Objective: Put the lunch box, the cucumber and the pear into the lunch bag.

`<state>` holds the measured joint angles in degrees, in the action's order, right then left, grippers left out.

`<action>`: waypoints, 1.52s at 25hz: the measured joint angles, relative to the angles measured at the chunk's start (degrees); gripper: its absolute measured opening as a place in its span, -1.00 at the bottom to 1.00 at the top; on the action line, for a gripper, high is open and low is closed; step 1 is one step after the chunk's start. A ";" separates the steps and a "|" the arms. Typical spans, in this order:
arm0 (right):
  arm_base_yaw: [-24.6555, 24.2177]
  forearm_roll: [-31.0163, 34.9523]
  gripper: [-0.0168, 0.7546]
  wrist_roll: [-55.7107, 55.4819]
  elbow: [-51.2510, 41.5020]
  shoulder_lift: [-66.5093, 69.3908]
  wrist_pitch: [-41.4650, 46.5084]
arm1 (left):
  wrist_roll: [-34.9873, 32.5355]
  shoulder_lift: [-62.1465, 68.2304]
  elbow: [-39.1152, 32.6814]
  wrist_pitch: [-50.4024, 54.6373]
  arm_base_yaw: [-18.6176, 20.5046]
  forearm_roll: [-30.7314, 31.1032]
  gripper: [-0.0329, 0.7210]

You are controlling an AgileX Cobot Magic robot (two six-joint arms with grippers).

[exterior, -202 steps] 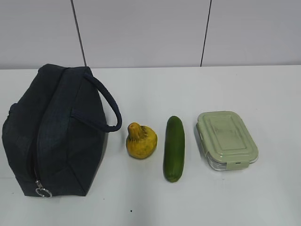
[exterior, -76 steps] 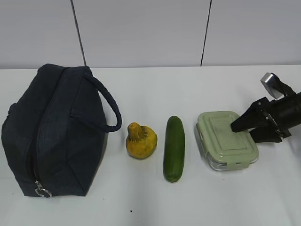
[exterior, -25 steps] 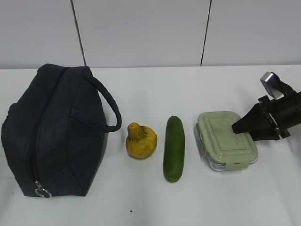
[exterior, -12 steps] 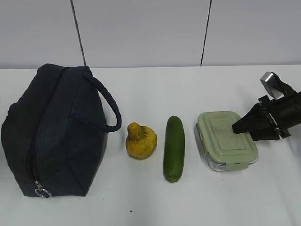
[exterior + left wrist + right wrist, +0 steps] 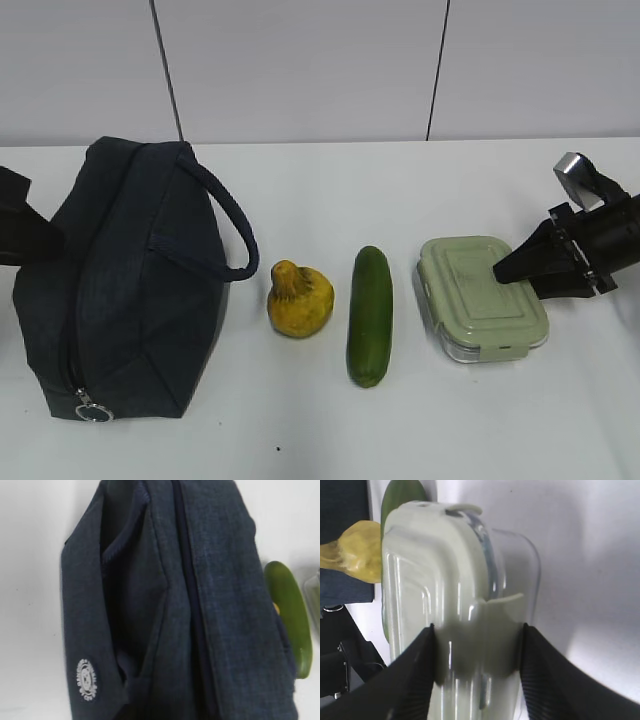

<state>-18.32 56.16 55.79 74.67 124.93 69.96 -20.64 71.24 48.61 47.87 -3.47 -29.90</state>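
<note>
Right gripper (image 5: 510, 268) is parted, straddling the lunch box (image 5: 484, 297), no grip confirmed. Left gripper (image 5: 40, 238) is pressed against the lunch bag (image 5: 125, 280); its jaw state can't be told.

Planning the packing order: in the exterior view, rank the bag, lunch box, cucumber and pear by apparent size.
1. Bag, largest by far.
2. Lunch box, wider footprint than the cucumber.
3. Cucumber, longer than the box but much narrower, so this ranking is close.
4. Pear, smallest.
All sit at similar depth.
</note>
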 joint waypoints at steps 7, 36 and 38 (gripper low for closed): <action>0.00 0.00 0.02 0.00 0.00 0.00 0.10 | 0.00 1.60 0.41 0.80 0.00 6.24 -0.23; 0.00 0.14 0.02 -0.11 0.00 0.00 0.10 | -9.32 6.94 0.41 1.88 0.00 -26.18 -0.94; 0.00 0.29 0.02 -0.53 0.00 0.00 0.10 | -10.60 7.54 0.41 2.97 0.00 -27.83 -0.94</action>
<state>-18.32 56.46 55.25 74.67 124.93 70.06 -31.24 78.78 49.02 50.84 -3.47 -57.72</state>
